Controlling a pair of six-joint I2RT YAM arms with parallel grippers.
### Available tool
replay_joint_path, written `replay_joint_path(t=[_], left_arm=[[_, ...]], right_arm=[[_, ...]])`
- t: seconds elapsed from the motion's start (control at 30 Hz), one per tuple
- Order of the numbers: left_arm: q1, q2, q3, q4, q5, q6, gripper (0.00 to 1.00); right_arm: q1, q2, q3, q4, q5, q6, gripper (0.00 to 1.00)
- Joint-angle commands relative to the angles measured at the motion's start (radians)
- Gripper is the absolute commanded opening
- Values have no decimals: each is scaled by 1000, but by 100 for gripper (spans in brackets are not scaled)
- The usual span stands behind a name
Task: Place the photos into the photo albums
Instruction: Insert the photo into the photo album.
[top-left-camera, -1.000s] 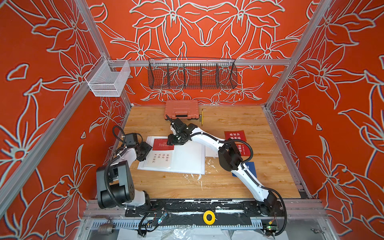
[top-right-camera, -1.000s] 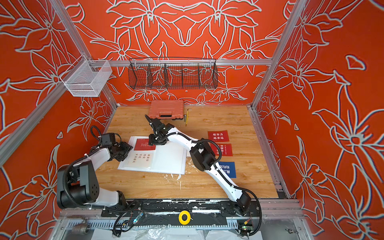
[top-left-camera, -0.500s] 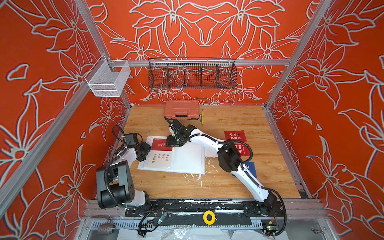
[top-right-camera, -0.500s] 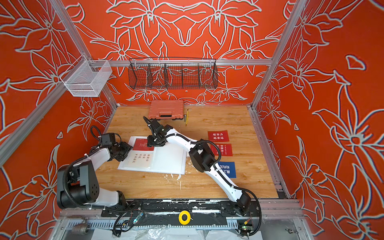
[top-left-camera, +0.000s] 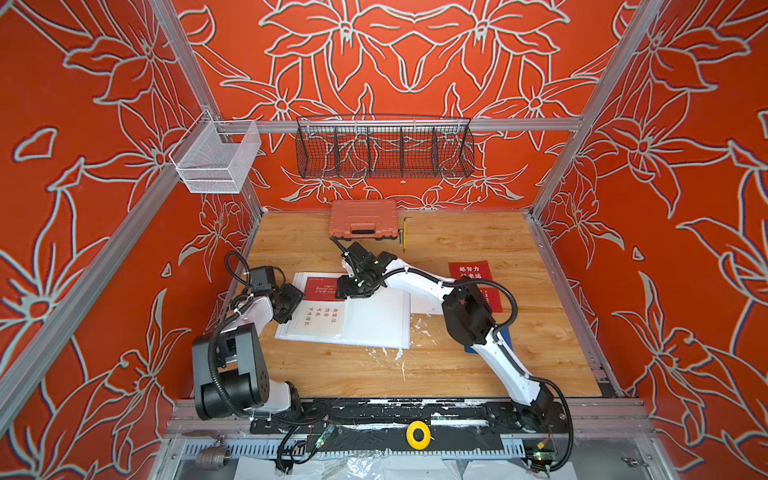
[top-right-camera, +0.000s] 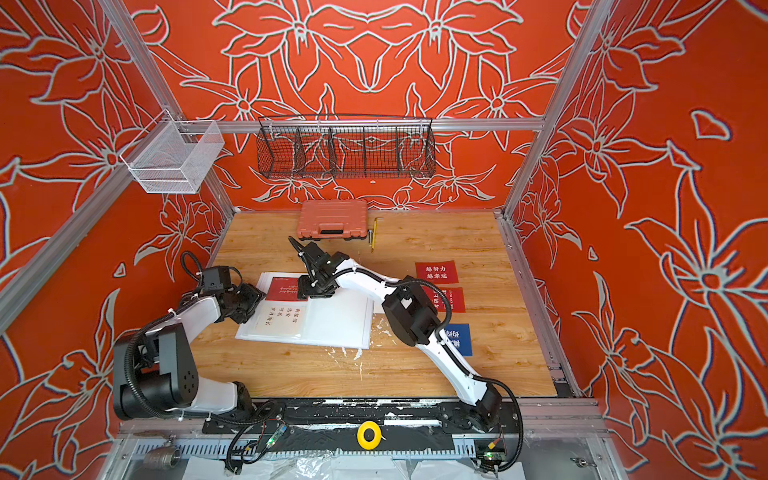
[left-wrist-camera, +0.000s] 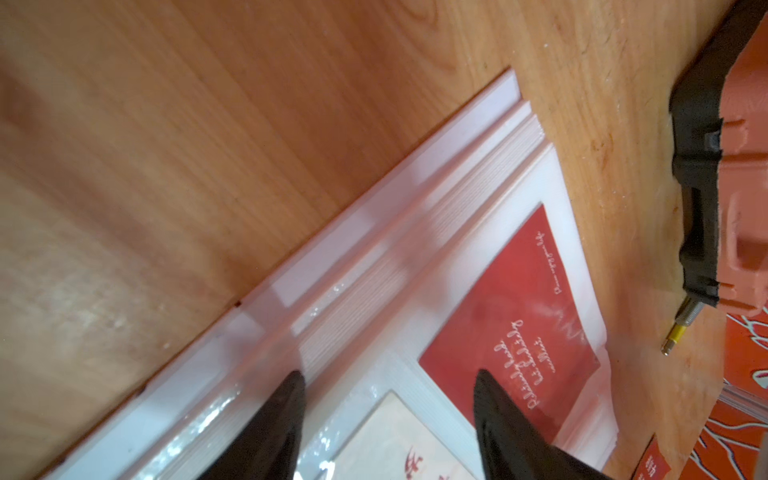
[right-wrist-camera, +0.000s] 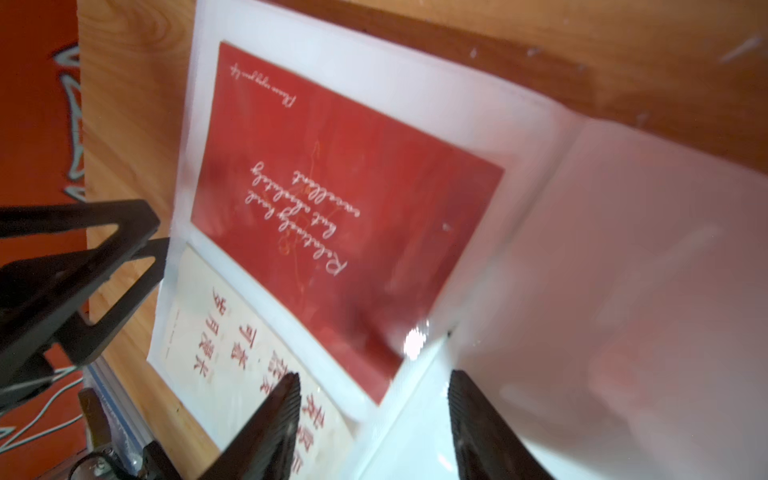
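Forearm (top-right-camera: 453, 365) covers part of blue photo (top-right-camera: 462, 340); album (top-right-camera: 340, 320) open.

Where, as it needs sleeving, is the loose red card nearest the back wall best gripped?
Probably the far long edge of the red card, from above, jaws tilted: it lies flat, bare table beyond that edge, a second red card crowding the near one.

Orange case (top-left-camera: 362, 219) at table (top-left-camera: 457, 365) back, yellow tool (top-left-camera: 404, 237) beside; blk wire basket (top-left-camera: 384, 151), wht mesh bin (top-left-camera: 216, 160) above.

Twin top views steeply down over the whole table (top-left-camera: 457, 365); wrist views close, oblique, both on the photo album (left-wrist-camera: 374, 266).
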Motion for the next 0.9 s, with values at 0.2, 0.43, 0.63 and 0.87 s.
replay_joint_path(t=[0.2,0.43,0.63,0.87], left_arm=[[-7,-124,112,-188,-72,28,75],[-107,-178,183,-262,-129,51,77],[-269,-157,276,-333,-166,91,75],[-471,-82,356,-411,-183,145,75]], right_arm=[[-18,-255,-213,65,42,-58,60],[-56,-359,-397,117,65,-78,59],[-96,-433,-521,133,95,-88,57],[-174,-537,-675,183,100,-74,57]])
